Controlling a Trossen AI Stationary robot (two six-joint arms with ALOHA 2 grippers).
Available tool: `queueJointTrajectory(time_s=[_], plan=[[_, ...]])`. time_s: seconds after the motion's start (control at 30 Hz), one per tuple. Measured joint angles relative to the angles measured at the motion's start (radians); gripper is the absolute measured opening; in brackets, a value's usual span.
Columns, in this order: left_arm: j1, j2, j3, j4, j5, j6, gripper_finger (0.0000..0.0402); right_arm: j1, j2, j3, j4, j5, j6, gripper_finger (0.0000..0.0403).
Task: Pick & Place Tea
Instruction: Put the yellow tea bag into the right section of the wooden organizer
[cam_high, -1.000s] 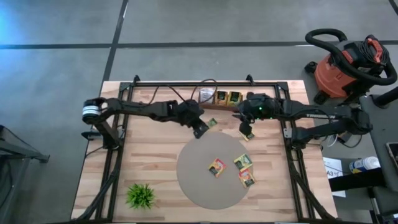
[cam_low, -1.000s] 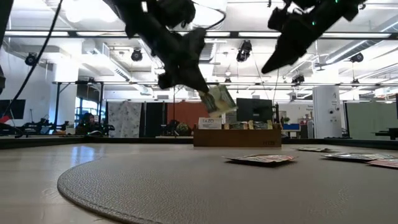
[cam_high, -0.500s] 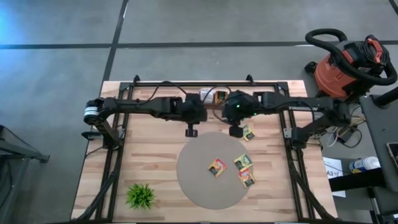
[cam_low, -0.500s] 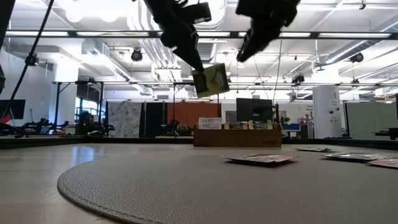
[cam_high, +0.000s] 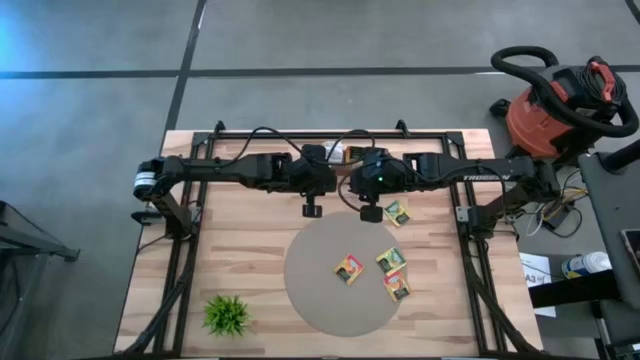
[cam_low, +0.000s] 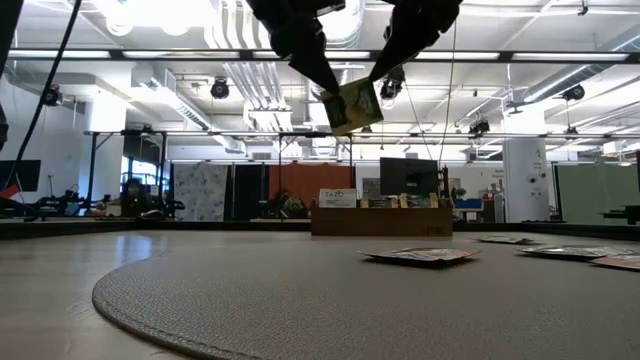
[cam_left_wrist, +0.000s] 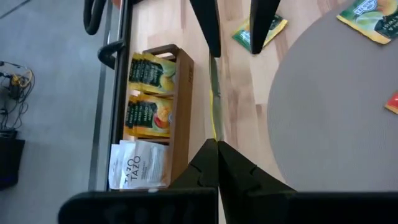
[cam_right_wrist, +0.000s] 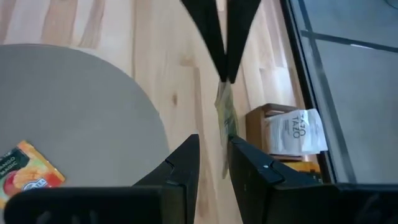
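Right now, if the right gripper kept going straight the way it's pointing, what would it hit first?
Probably the tea sachet held edge-on by the left gripper. It hangs just ahead of the right gripper, roughly between its fingertips, though depth is unclear.

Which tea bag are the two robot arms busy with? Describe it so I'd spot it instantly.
Find the round grey mat on the wooden table. Above its far edge, the left hand pinches a yellow-green tea sachet in midair, the right hand beside it. Every other loose sachet lies flat.

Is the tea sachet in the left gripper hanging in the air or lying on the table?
In the air. The left gripper, shut on the tea sachet, holds it high above the round mat.
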Motion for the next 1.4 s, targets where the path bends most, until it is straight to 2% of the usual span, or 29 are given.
queueJointTrajectory(time_s=[0.4, 0.73, 1.13, 1.23, 1.4], plan=[[-0.01, 0.0, 0.007, -0.013, 0.02, 0.004, 0.0, 0.02, 0.001, 0.034, -0.012, 0.08, 0.015, 0.0082], [-0.012, 0.0, 0.01, 0.001, 0.022, 0.003, 0.0, 0.031, 0.046, 0.045, -0.011, 0.056, -0.008, 0.0083], [-0.013, 0.002, 0.007, 0.003, 0.023, -0.002, 0.0, 0.036, 0.062, 0.045, -0.014, 0.05, 0.031, 0.0133], [-0.014, 0.002, 0.007, 0.005, 0.027, -0.001, 0.0, 0.036, 0.076, 0.045, -0.012, 0.05, 0.055, 0.0123], [-0.014, 0.002, 0.007, 0.008, 0.045, -0.008, 0.0, 0.036, 0.108, 0.045, -0.007, 0.05, 0.056, 0.0072]])
